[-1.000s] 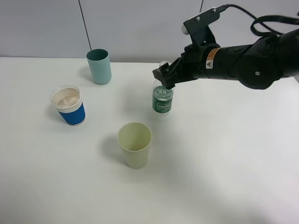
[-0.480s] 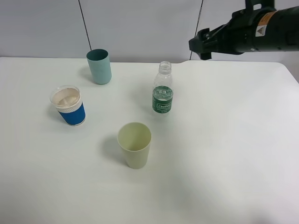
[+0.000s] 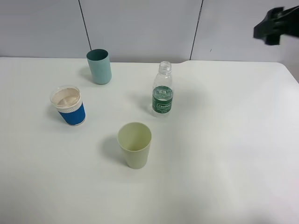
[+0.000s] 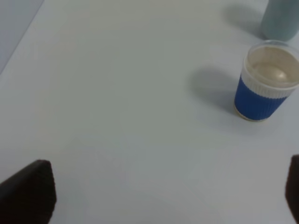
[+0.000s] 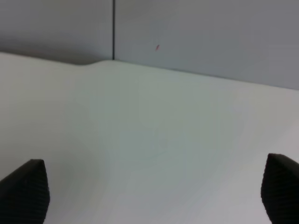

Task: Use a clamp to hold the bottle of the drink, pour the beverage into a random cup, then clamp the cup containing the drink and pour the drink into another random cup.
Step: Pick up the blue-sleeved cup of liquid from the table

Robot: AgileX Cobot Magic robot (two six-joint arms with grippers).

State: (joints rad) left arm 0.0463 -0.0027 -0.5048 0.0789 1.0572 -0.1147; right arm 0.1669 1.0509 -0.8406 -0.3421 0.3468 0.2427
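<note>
Bottle [image 3: 162,91]: upright near the centre of the exterior view, cap off, standing free on the surface [image 3: 224,163], touched by no tool.
Blue-sleeved cup [image 3: 68,105]: left of the frame, upright; pale glossy patch inside in the left wrist view, probably the drink [image 4: 271,72], though not certain.
Pale green cup [image 3: 135,144]: lower centre, just in front of the bottle, upright, looking empty.
Teal tumbler [image 3: 99,66]: upper left, well apart from the rest, apparently not involved.
Right tool [image 5: 152,193]: high in the upper right corner of the exterior view, well apart from the bottle; jaws spread wide, nothing between them but bare surface.
Left tool [image 4: 161,191]: out of the exterior view; jaws fully spread, empty, facing the blue-sleeved cup from some way off.
Done, judged: first pour, from bottle into the blue-sleeved cup, and the bottle set down.
Left, judged: clamping the blue-sleeved cup, carrying it to the pale green cup, tipping the drink in.
Progress: roughly halfway, between the two pours.
</note>
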